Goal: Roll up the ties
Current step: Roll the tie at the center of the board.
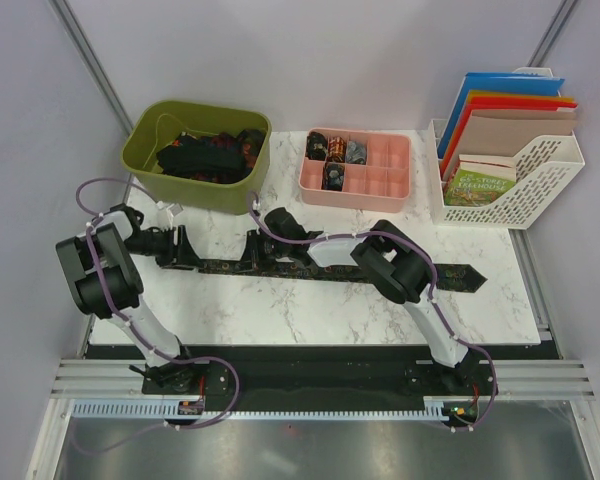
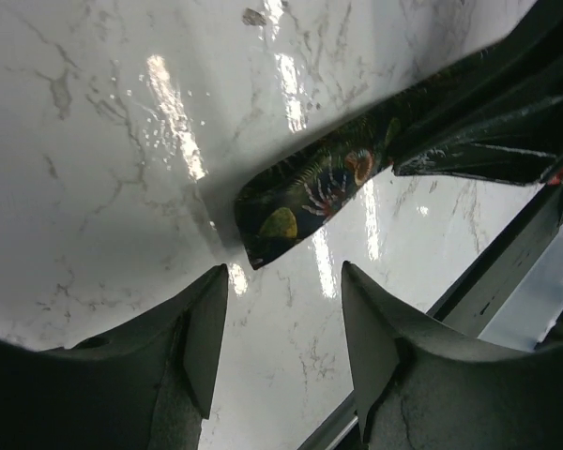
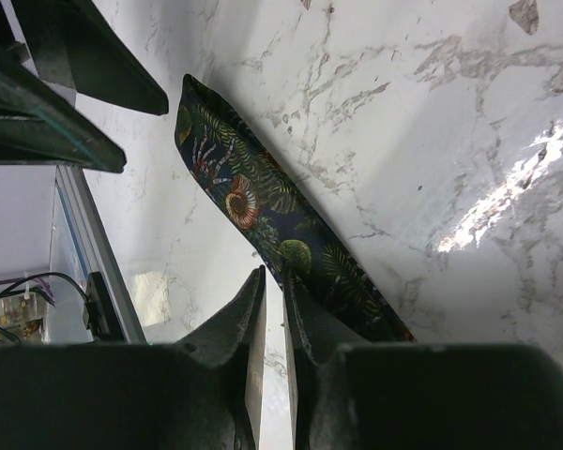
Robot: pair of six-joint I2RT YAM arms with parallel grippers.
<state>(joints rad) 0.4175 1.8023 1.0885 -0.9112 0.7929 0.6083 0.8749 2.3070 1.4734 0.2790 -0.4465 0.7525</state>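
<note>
One tie [image 1: 225,268] lies flat and unrolled across the marble table, running left to right. It is dark with a leaf and shell pattern. My left gripper [image 1: 185,255] is open at its narrow left end [image 2: 310,192], which lies just ahead of the fingertips [image 2: 284,272], not between them. My right gripper [image 1: 252,250] is a little further along the tie [image 3: 253,197], its jaws [image 3: 273,277] almost closed with only bare table in the thin gap. One finger [image 3: 305,309] rests at the tie's edge. Rolled ties [image 1: 335,150] sit in a pink tray.
A green bin [image 1: 140,150] at the back left holds a heap of loose ties [image 1: 205,155]. The pink compartment tray [image 1: 385,170] stands at the back centre. A white file rack [image 1: 555,170] with folders and books stands at the back right.
</note>
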